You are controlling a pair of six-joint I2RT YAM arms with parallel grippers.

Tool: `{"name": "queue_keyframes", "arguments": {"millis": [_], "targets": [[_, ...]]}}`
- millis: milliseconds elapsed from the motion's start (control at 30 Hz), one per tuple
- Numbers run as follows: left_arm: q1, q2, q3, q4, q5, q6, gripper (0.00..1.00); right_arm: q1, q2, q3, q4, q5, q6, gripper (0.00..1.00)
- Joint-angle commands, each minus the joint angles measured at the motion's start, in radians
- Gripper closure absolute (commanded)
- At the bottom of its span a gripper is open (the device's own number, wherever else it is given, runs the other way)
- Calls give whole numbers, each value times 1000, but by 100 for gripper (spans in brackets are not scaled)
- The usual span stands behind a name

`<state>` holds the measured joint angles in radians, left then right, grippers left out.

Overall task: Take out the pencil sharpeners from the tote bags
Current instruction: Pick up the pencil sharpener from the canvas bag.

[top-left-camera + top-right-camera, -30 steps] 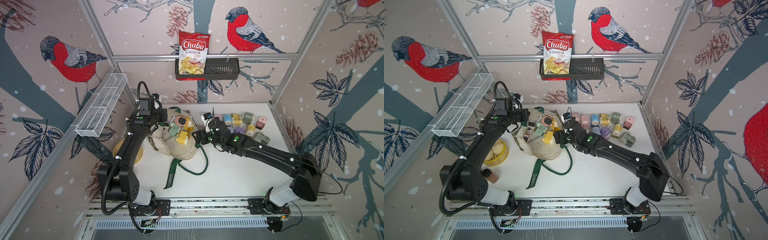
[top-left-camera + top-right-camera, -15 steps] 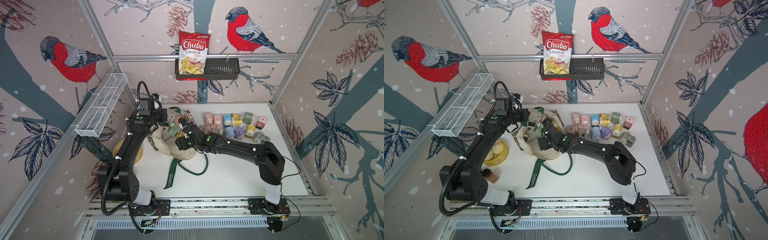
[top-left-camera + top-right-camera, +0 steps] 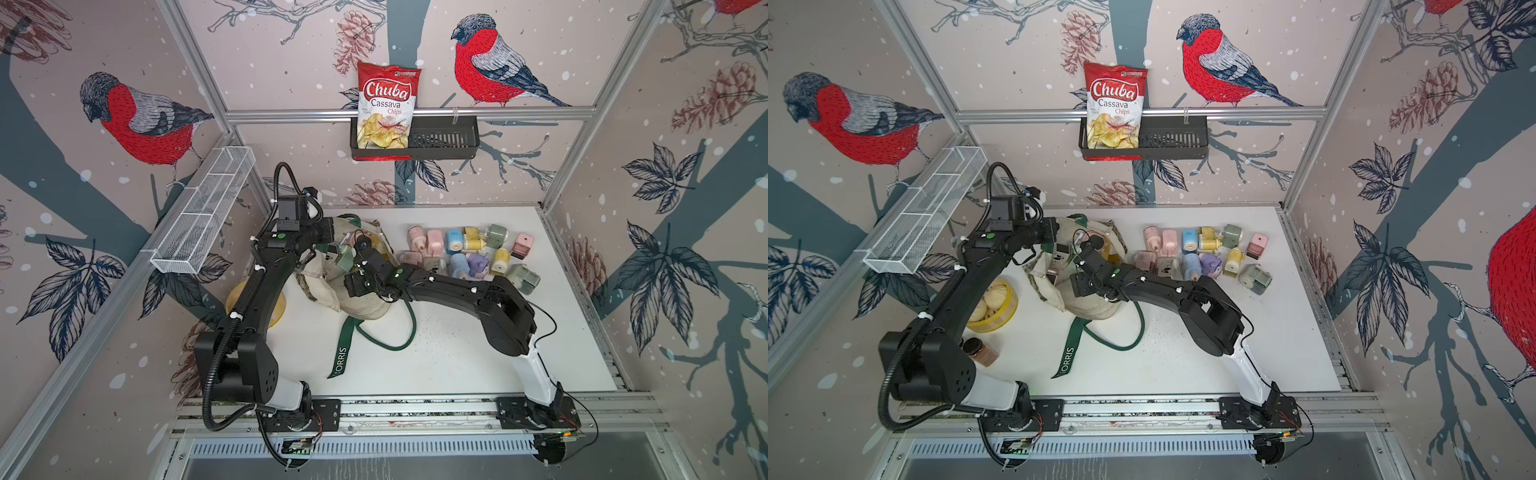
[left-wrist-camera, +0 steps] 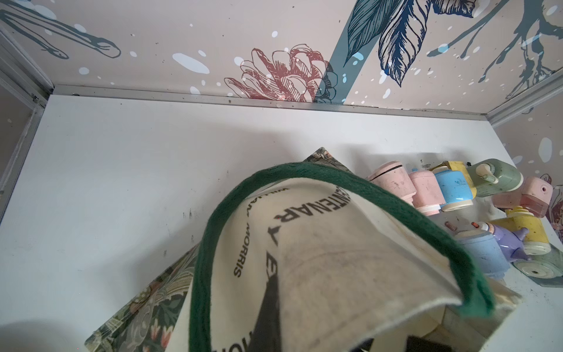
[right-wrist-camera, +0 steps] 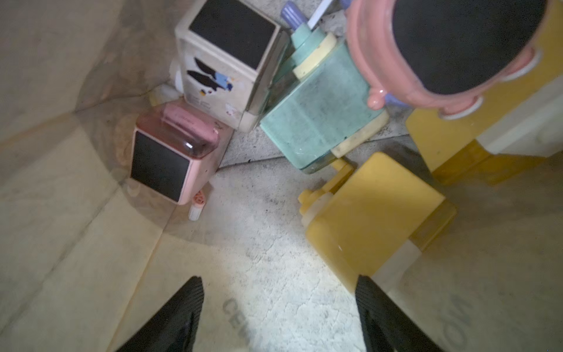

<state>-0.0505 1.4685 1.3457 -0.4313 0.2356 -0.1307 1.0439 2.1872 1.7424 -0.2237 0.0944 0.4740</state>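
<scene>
The left gripper point(image 3: 330, 237) is pinched tight on the rim of the tote bag point(image 3: 365, 305), whose mouth gapes. Inside, the right gripper point(image 5: 278, 282) hangs spread and empty above bare canvas. A yellow sharpener point(image 5: 371, 213) sits just beside one finger, and a pink sharpener point(image 5: 173, 152) sits against the far fold. More sharpeners point(image 3: 469, 253) crowd the table point(image 3: 457, 361) beside the bag.
</scene>
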Motion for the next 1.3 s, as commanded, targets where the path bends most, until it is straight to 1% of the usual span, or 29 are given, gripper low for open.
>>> {"name": "queue_keyframes", "arguments": {"millis": [0,100,167,267,333,400,500,600,700,767,833,933,1067,1167,1267], "targets": [[7,-11,5,70,7,-7,100,-10,35,41,58,11,15,17],[8,-14,2,72,10,-9,100,-19,83,99,67,64,7,13],[6,-16,3,74,21,-9,100,-29,111,145,69,68,2,11],[8,-26,-5,85,47,-7,100,-38,131,154,159,26,-52,9],[7,-37,-16,105,67,-7,100,-41,153,161,220,-18,-121,9],[7,-43,-19,112,86,-7,100,-42,180,198,228,-58,-184,10],[8,-52,-26,129,107,-9,100,-44,211,252,223,-100,-210,9],[9,-60,-35,141,121,-6,100,-36,212,243,277,-177,-253,7],[8,-68,-43,151,125,-4,100,-24,226,231,346,-184,-304,4],[8,-72,-48,158,127,-3,100,-22,248,250,370,-168,-313,2],[10,-73,-53,169,137,-3,100,-27,290,298,378,-130,-294,0],[13,-79,-60,178,145,-3,100,-39,383,426,317,-55,-254,0],[12,-95,-75,200,164,-5,100,-61,471,540,259,8,-198,0],[13,-107,-80,209,171,-4,100,-84,487,552,242,72,-172,4],[13,-115,-87,216,159,-3,100,-105,475,550,163,163,-147,10]]}}
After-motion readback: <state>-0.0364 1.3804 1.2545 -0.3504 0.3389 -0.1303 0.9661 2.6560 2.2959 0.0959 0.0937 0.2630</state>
